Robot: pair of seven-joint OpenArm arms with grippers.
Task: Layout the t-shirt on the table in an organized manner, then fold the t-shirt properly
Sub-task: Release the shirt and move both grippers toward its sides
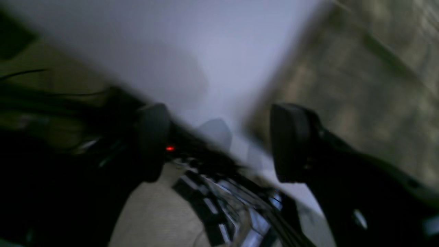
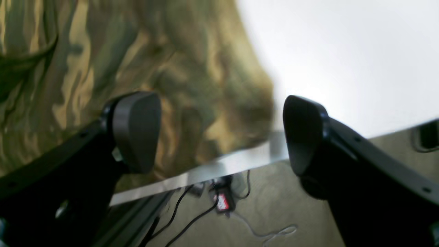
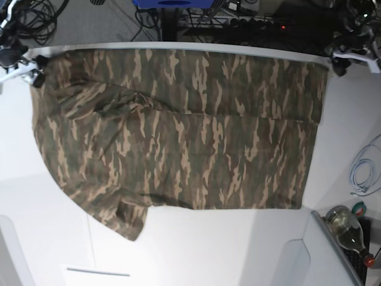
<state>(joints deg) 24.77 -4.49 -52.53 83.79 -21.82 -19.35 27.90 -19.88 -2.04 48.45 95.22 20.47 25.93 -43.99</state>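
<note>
One shirt (image 3: 178,131) spread flat across one table (image 3: 208,250), two grippers at its far corners. Left gripper (image 1: 219,142) and right gripper (image 2: 219,132) both gape, holding nothing. Only base view shows a bottle (image 3: 348,229).

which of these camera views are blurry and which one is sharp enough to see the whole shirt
Left wrist view: heavily motion-smeared, the t-shirt only a vague camouflage patch. Right wrist view: softer blur, cloth pattern streaked, table washed out white. Base view: sharpest, whole shirt visible.
</note>
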